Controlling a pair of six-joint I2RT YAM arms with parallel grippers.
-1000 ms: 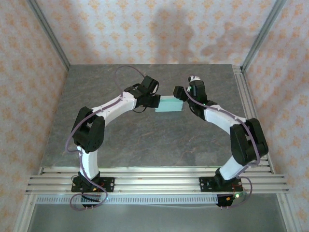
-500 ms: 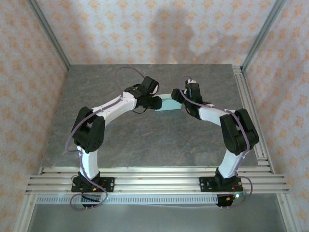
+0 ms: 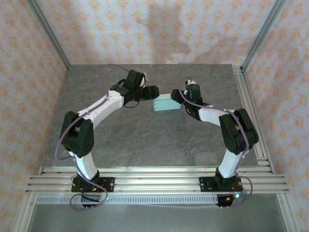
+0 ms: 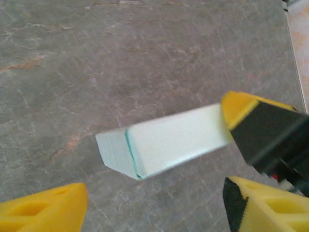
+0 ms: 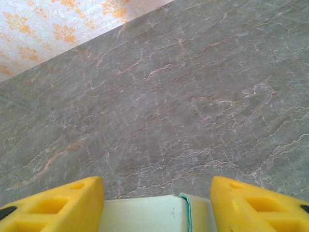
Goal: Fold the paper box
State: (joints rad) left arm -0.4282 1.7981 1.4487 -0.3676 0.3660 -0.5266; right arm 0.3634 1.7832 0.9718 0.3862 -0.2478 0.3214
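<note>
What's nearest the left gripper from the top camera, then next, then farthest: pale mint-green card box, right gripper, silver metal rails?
1. The pale mint-green card box, just right of the left gripper.
2. The right gripper, at the box's far right end.
3. The silver metal rails, along the bottom of the view.

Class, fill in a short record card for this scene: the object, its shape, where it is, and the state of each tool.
Object: paper box, pale mint green
Shape: a flat rectangular box
Position: between the two arms, over the far middle of the grey table
Left tool: open, fingers wide apart, near the box's free end but not touching it
Right tool: closed on the other end of the box, one finger on each side
</note>
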